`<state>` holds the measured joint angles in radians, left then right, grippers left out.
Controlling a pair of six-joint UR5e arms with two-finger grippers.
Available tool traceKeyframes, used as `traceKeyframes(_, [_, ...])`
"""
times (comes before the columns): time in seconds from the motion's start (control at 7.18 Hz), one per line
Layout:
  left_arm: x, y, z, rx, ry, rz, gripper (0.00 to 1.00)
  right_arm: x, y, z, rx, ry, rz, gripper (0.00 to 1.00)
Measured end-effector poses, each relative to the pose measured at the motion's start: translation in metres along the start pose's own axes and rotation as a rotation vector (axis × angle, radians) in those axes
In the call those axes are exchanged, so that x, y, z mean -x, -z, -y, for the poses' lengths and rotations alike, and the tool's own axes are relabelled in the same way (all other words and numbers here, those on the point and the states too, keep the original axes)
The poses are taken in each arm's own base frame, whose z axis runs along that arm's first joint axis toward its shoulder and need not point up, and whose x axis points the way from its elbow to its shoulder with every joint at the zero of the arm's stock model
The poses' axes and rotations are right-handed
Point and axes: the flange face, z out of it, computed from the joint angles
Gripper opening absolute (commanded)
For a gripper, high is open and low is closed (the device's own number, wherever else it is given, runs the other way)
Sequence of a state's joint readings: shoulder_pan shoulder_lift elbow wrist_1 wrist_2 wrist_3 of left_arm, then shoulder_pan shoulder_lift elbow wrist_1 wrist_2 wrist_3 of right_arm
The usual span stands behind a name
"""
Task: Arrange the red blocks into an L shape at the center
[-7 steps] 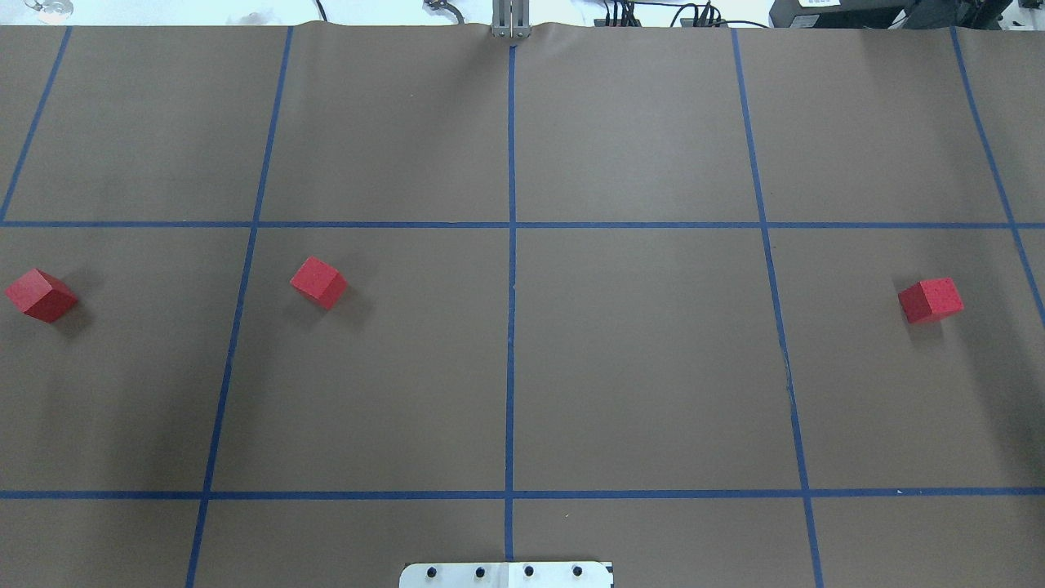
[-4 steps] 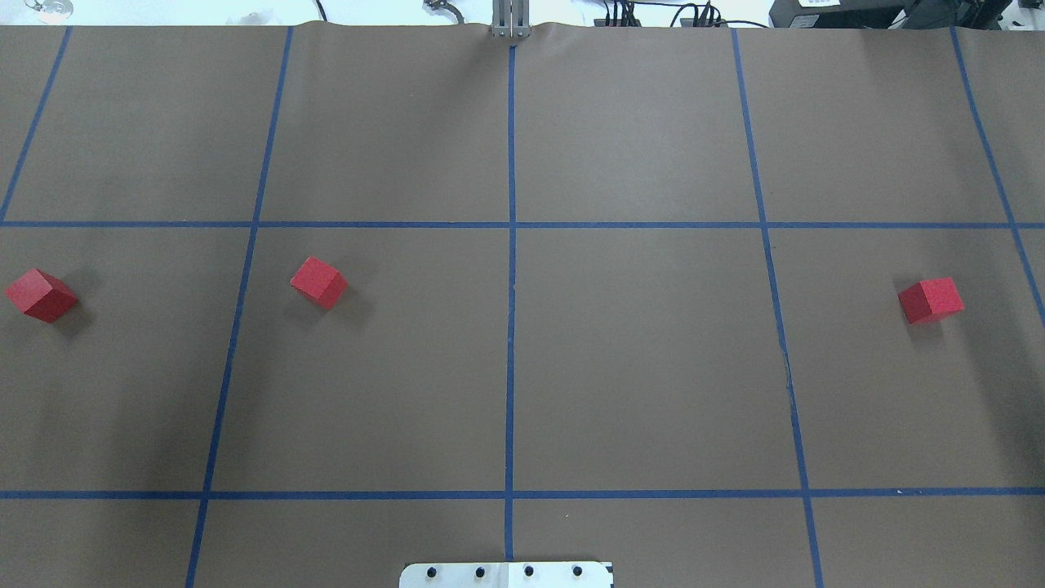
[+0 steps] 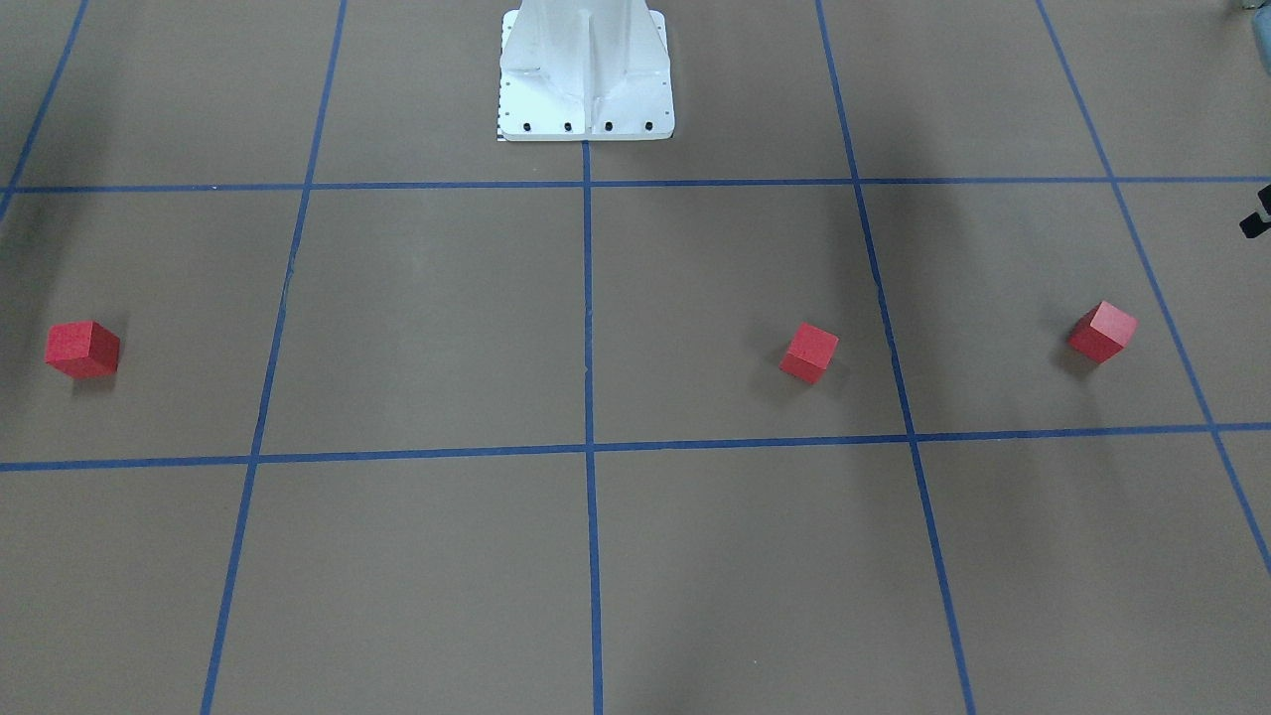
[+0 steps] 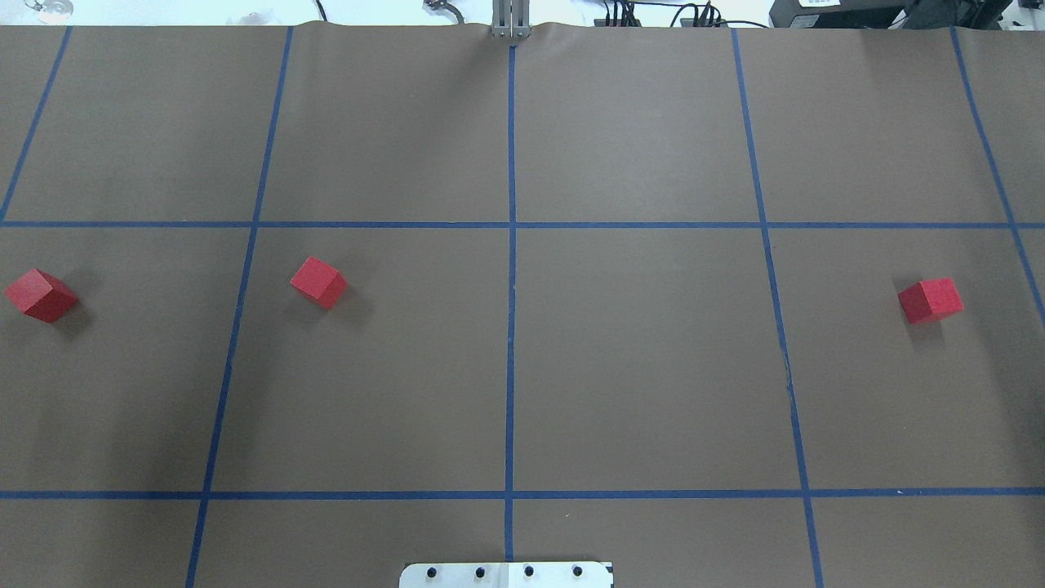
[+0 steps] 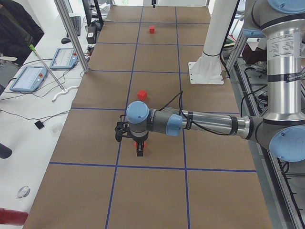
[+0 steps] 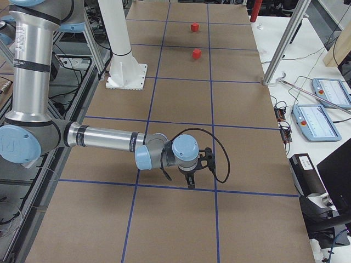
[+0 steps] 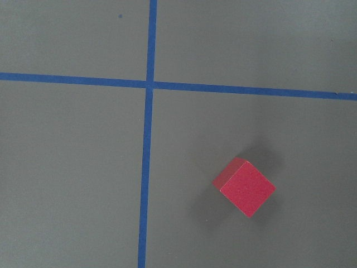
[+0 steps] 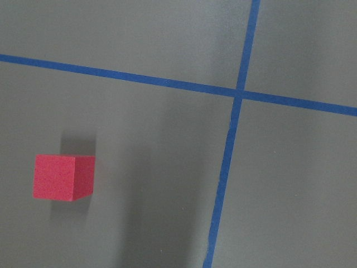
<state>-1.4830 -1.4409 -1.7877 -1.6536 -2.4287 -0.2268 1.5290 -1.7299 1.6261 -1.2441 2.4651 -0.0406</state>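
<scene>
Overhead, inner red block [image 4: 319,282] and outer red block [image 4: 41,295] lie at nine o'clock of the center [image 4: 510,359], third red block [image 4: 931,300] at three o'clock; left jaws' and right jaws' width I cannot tell.

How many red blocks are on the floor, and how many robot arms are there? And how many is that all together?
red blocks: 3
robot arms: 2
total: 5
</scene>
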Motion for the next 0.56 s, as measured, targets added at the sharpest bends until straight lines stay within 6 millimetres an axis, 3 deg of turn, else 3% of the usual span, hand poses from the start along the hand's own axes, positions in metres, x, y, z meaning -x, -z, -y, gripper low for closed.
traceKeyframes(0.28, [0.0, 0.001, -0.003, -0.001, 0.0, -0.001, 1.0, 0.026, -0.022, 0.014, 0.016, 0.016, 0.017, 0.94])
traceKeyframes(0.56, [-0.001, 0.001, -0.005, -0.001, -0.001, -0.001, 1.0, 0.08, -0.064, 0.037, 0.054, -0.025, 0.024, 0.98])
